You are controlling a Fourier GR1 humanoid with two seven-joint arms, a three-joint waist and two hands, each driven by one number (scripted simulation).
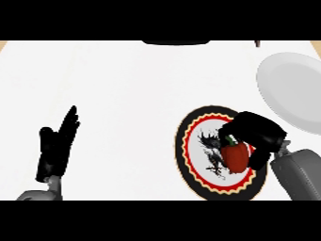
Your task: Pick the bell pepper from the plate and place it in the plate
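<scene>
Right hand (259,134) curls round the red bell pepper (236,157) over the patterned plate (190,155); the carry to the grey plate (298,89) at one o'clock remains.

No readable text, labels or numbers anywhere on the counter's things

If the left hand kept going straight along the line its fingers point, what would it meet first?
The left hand is open, fingers pointing toward the counter's far edge, slightly rightward. That line crosses only bare white counter. The way looks free as far as the view shows, though height above the counter is unclear.
</scene>
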